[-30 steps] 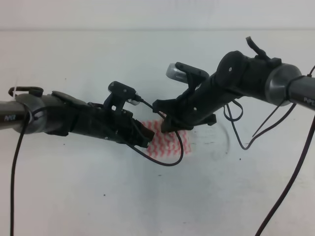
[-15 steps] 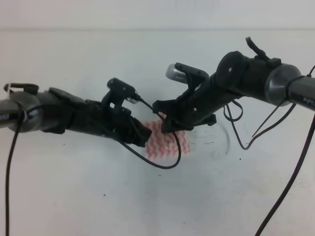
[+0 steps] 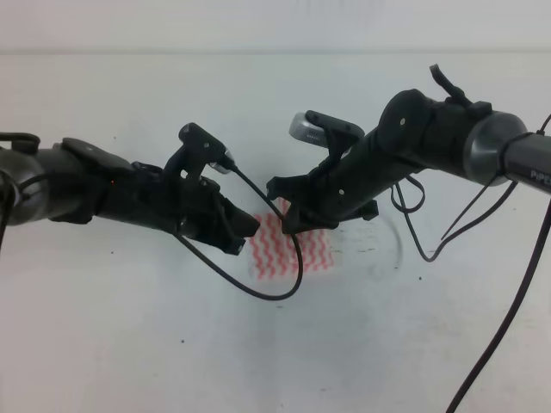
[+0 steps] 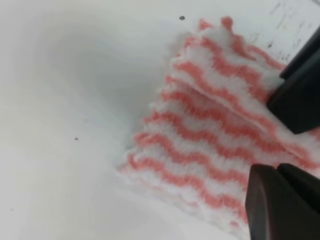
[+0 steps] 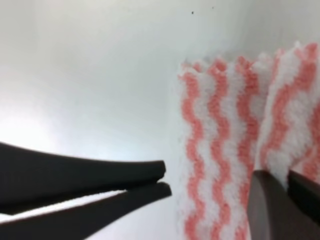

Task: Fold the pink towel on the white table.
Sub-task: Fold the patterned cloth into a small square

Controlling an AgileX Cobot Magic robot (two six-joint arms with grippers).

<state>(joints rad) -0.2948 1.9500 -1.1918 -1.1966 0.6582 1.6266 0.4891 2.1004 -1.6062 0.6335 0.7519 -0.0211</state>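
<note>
White table (image 3: 129,344) stretches under both arms, with the pink towel (image 3: 288,249) folded in layers near its middle. Left gripper (image 3: 245,232) hovers at the towel's left edge, jaw state unclear. Right gripper (image 5: 210,192) stands nearly closed over the towel's upper edge.

The pink towel (image 3: 291,251) is laid flat near the middle of the white table (image 3: 129,344), with one layer lapped over another along its right part in the left wrist view. The left gripper (image 3: 244,231) is parked just at the towel's left edge, and the right gripper (image 3: 288,219) is set over its upper edge, so the towel's pretty much sandwiched between them.
</note>
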